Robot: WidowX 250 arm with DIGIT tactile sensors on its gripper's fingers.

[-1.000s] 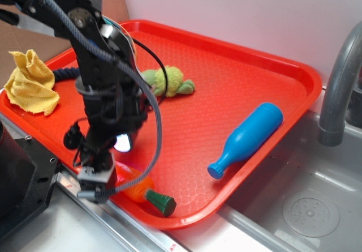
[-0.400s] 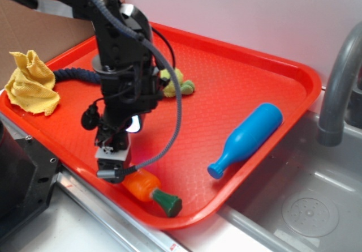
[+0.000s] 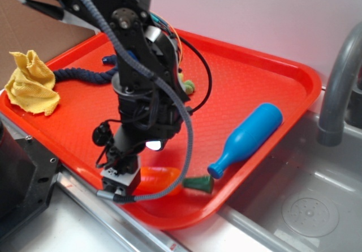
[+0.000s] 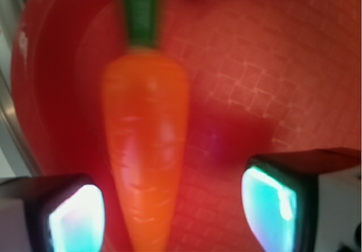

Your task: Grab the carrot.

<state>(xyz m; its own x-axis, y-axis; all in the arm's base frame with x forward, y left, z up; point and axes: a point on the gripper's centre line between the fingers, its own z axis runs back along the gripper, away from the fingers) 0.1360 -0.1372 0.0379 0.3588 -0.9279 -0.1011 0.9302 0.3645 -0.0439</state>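
Note:
The carrot [image 3: 162, 177] lies on the red tray [image 3: 266, 71] near its front rim, its dark green stem [image 3: 199, 184] pointing right toward the blue bottle's neck. In the wrist view the carrot [image 4: 147, 150] runs lengthwise between my fingers, its narrow end closer to the left pad [image 4: 76, 218] than to the right pad [image 4: 271, 204], with a thin gap on the left. My gripper [image 3: 121, 188] hangs low over the carrot's tip. The gripper [image 4: 172, 212] is open.
A blue bottle [image 3: 247, 139] lies at the tray's right side. The arm mostly hides a green-yellow plush toy [image 3: 185, 85]. A yellow cloth [image 3: 31, 82] and dark blue rope [image 3: 85, 75] sit far left. A grey faucet [image 3: 339, 88] and sink [image 3: 308, 209] lie right.
The arm has swung right along the tray's front edge. The carrot has shifted right and turned, its stem now pointing at the bottle's neck. The jaws now straddle its narrow end.

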